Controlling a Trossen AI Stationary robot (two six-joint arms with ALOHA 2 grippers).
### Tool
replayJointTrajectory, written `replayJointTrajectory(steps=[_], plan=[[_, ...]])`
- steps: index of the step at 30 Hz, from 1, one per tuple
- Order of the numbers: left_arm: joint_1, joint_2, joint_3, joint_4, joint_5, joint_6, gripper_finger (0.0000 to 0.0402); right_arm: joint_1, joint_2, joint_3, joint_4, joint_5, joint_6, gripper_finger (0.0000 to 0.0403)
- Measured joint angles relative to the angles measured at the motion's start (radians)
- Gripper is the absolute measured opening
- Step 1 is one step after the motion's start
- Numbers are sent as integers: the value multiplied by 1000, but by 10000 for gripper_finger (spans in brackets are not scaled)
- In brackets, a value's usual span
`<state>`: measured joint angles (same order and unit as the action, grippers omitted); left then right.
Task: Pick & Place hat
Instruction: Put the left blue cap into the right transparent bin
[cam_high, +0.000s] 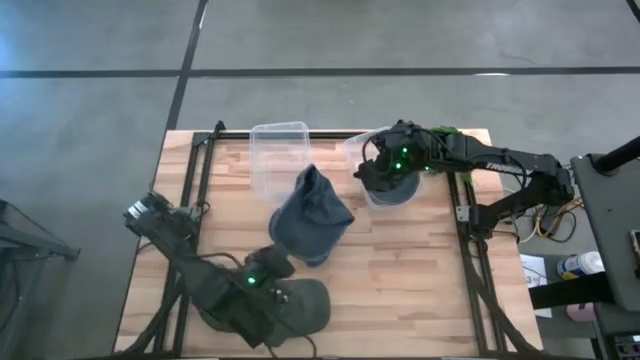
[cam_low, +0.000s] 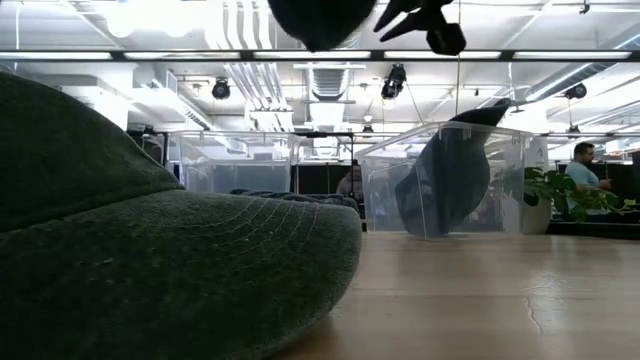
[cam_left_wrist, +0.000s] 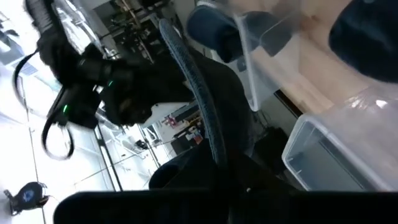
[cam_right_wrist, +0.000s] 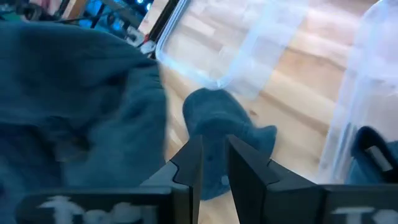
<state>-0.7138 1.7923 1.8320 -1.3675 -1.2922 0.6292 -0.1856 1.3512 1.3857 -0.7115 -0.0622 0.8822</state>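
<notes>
blue hat | raised, drooping | possibly gripped | mid-table

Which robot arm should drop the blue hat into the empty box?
Probably the left. Its gripper holds the blue hat up right beside the empty box. The right gripper hangs over the other box, which already has a hat inside.

A: Where's the left arm at?
B: Runs from 9 o'clock down toward 6. Left gripper sits just below table center, clamped on cloth.
A: And the right one?
B: Comes in from 3 o'clock. Right gripper is up at 1 o'clock, fingers nearly closed.
</notes>
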Motion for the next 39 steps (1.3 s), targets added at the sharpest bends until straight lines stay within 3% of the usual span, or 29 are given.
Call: replayJointTrajectory(steps=[5, 16, 25, 31, 35, 39], plan=[[45, 53, -2, 73, 4, 3, 7, 20, 72, 0, 49, -114, -34, 65], [97, 70, 2, 247, -42, 78, 7, 79, 236, -1, 61, -227, -103, 65], [97, 74, -19, 246, -9, 45, 7, 63, 70, 19, 44, -223, -135, 66], [97, 74, -21, 265, -8, 51, 7, 55, -27, 13, -58, -45, -154, 66], [98, 74, -21, 365, 38, 119, 7, 57, 0, 13, 77, -40, -160, 65], [98, 75, -21, 484, 45, 238, 7, 56, 97, 15, 102, -80, -163, 66]])
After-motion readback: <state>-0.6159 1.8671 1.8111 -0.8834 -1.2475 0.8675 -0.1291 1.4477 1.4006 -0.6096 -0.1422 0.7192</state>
